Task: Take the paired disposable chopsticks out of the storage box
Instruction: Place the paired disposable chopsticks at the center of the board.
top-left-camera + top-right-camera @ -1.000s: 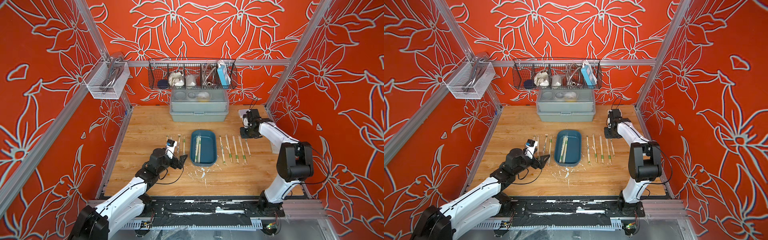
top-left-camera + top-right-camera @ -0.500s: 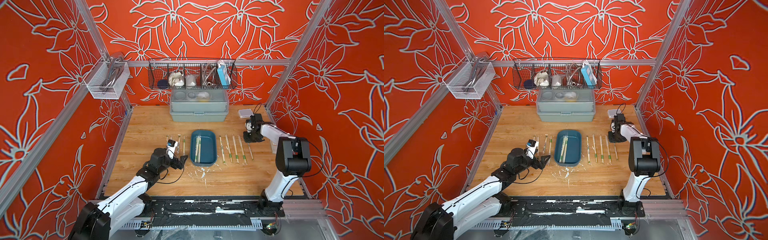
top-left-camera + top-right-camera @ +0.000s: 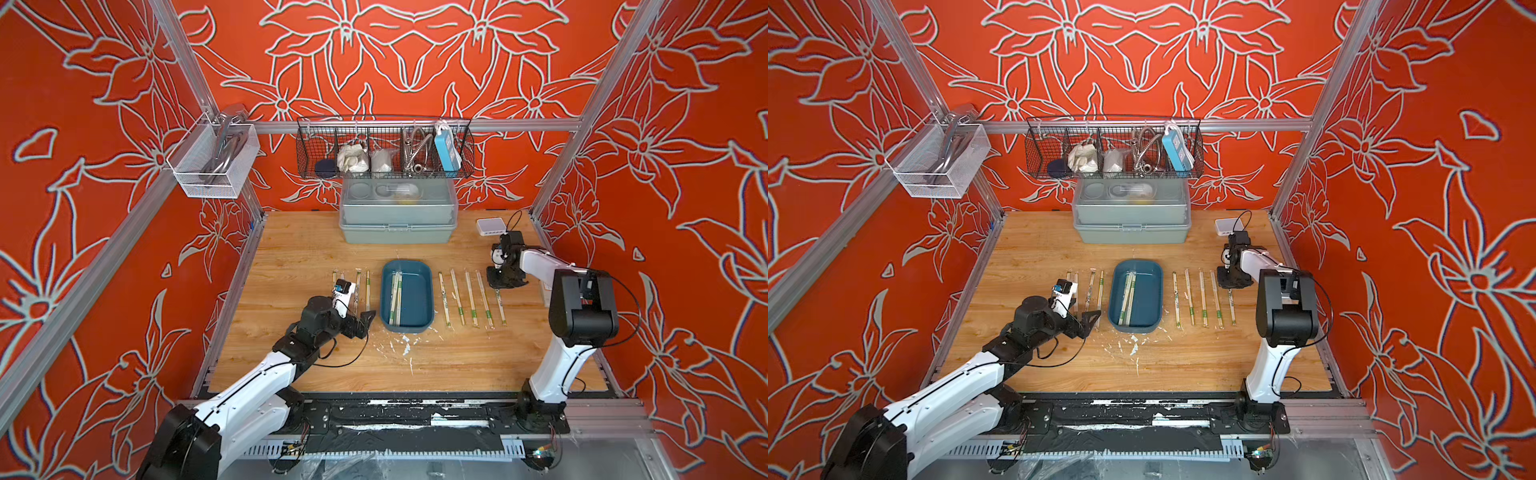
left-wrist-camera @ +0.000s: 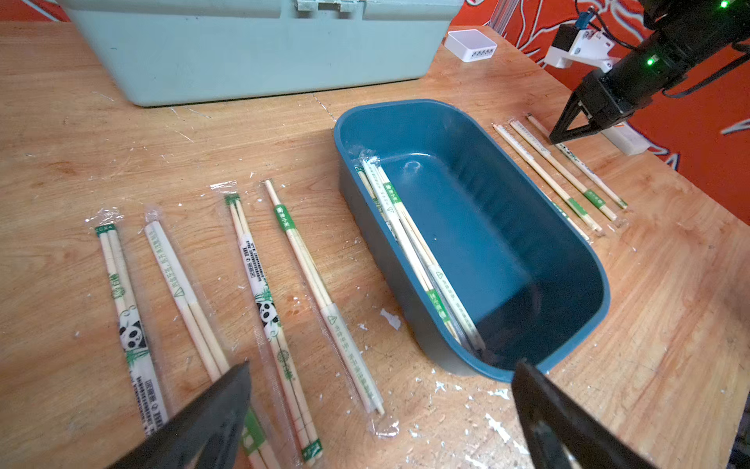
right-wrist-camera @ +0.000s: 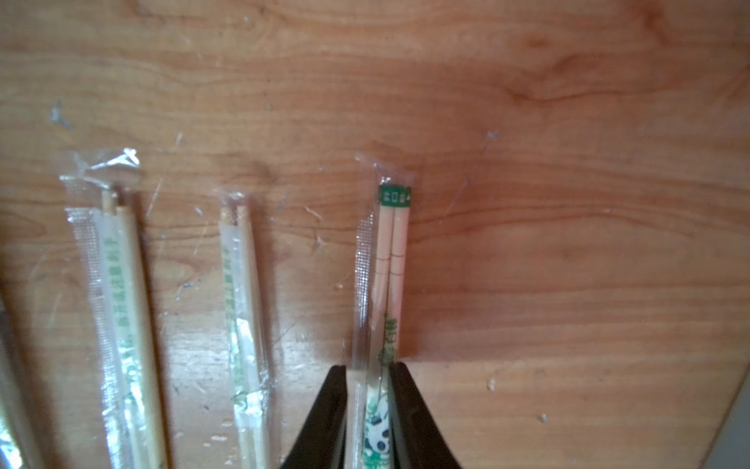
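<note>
- As you see in both top views, the storage box sits mid-table, w/ a few paired disposable chopsticks inside along its left wall; the exact no. I cannot tell.
- Four more pairs lie on the table left of the box, and five pairs lie right of it, all approx. parallel to the box.
- Your left tool is spread wide w/ nothing between the jaws; it hovers over the near ends of the left pairs, just beside the box's near corner.
- Your right tool is low at the far end of the panda-print pair, the outermost one on the right.
- Its fingers stand close on both sides of this pair, which lies flat on the table; if they press it or are only beside it, I cannot tell.
</note>
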`<state>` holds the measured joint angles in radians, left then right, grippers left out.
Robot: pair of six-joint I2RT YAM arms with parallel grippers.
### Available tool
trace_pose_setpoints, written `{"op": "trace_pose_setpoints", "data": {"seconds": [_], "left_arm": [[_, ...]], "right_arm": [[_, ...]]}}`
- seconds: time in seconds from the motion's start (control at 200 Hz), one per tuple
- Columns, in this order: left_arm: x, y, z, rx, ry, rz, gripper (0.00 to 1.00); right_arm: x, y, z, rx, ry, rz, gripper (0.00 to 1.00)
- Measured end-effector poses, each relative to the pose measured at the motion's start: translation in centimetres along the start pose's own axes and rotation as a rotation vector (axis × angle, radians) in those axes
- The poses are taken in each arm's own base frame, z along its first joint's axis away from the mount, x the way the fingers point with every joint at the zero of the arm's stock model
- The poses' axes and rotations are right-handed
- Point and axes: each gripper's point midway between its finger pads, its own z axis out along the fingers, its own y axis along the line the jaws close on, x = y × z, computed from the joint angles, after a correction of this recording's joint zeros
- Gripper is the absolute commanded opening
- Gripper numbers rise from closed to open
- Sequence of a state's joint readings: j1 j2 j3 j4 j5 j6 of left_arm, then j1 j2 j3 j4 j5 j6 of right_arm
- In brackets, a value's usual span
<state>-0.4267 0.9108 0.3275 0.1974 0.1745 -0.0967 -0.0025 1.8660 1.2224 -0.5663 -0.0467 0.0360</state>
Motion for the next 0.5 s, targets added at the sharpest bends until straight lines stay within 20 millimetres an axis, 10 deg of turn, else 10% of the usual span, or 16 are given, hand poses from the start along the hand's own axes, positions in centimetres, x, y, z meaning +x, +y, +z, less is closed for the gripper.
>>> {"op": "trace_pose_setpoints", "data": {"seconds": [0.275, 0.5], "left_arm": [[-0.1, 0.1, 0.0, -0.005, -0.002, -0.008, 1.00], [-1.1, -0.1, -0.7, -0.001, -0.044, -0.024, 0.98]], "right_arm": [[-0.9, 0.3, -2.6, -0.020, -0.060, 0.017, 0.41], [-2.5, 1.3, -8.5, -0.072, -0.205, 0.054, 0.49]]}}
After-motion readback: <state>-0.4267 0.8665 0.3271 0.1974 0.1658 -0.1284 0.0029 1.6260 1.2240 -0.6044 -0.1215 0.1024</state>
